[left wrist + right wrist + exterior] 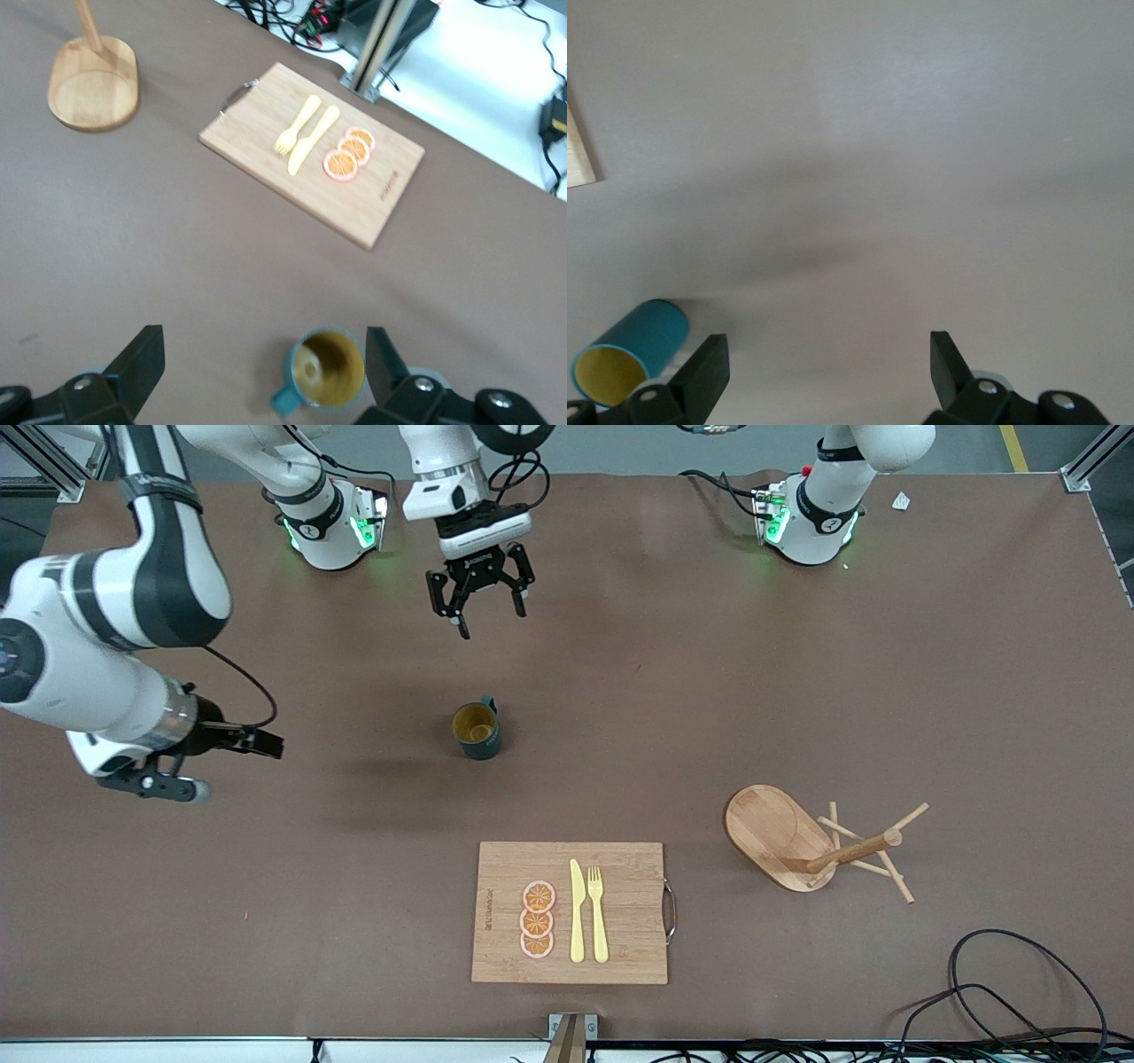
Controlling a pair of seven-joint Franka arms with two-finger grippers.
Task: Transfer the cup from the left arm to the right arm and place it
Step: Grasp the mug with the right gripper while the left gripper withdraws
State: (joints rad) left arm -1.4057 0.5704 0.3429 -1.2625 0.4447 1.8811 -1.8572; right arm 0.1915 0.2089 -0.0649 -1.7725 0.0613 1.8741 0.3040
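From the front: one cup (477, 731) stands upright mid-table, farther from the camera than my one cutting board (569, 913) with three orange slices (537, 919), one knife (577, 911), one fork (598, 913). My left gripper (479, 600) hangs spread above bare table; my right gripper (237, 740) hovers near its end.

Left wrist: fingers (139, 366) wide apart, cup (326, 371) between and below.

Right wrist: fingers (704, 371) parted, cup (629, 351) beside

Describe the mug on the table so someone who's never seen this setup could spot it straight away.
Start at the bamboo cutting board with the yellow knife and fork near the front camera's edge of the brown table. Farther from the camera, standing alone and upright, is the small dark teal-green mug. Its tan-yellow inside and small side handle set it apart; everything else nearby is pale wood.
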